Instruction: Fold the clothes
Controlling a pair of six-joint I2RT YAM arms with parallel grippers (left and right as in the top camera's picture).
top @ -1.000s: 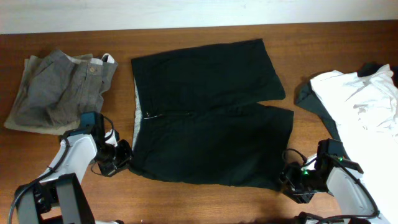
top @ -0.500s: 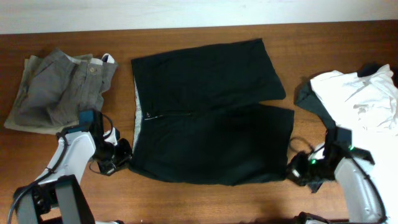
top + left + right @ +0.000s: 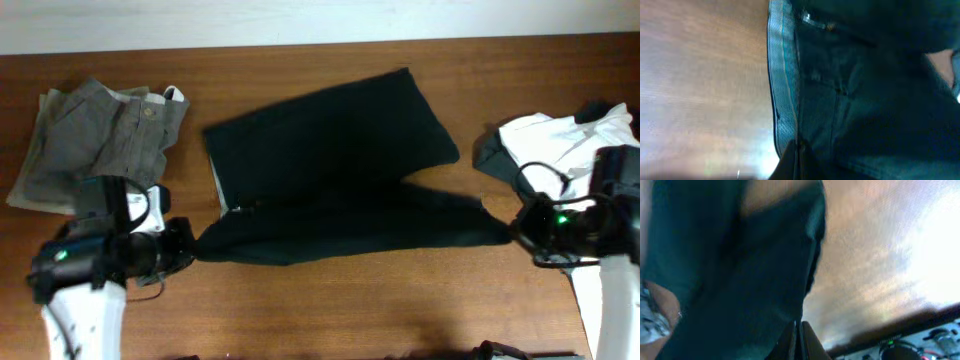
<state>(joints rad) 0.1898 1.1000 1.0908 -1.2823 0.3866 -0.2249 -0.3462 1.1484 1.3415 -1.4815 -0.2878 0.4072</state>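
1. Right now the wooden table (image 3: 330,310) carries all the clothes, three separate lots spread from 9 to 3 o'clock.
2. Black shorts (image 3: 330,150) take the middle, their long axis running 9 to 3. The waistband is at 9 and the leg hems are at 3. The far leg lies flat toward 12, while the near leg is raised and stretched into a narrow band.
3. White shirt (image 3: 565,150) sits crumpled at 3 o'clock, near the hems.
4. Grey-khaki shorts (image 3: 90,145) lie in a rumpled pile at 10 o'clock, apart from the black pair.
5. Left gripper (image 3: 192,246) has its fingers pinched together on the near waistband corner, at the 9 o'clock end.
6. Right gripper (image 3: 508,228) is clamped on the near leg's hem corner, at the 3 o'clock end.
7. To my eye the flat half lies toward 12 from both grippers, neither being nearer. The fold probably needs both to carry the band across the long axis together.
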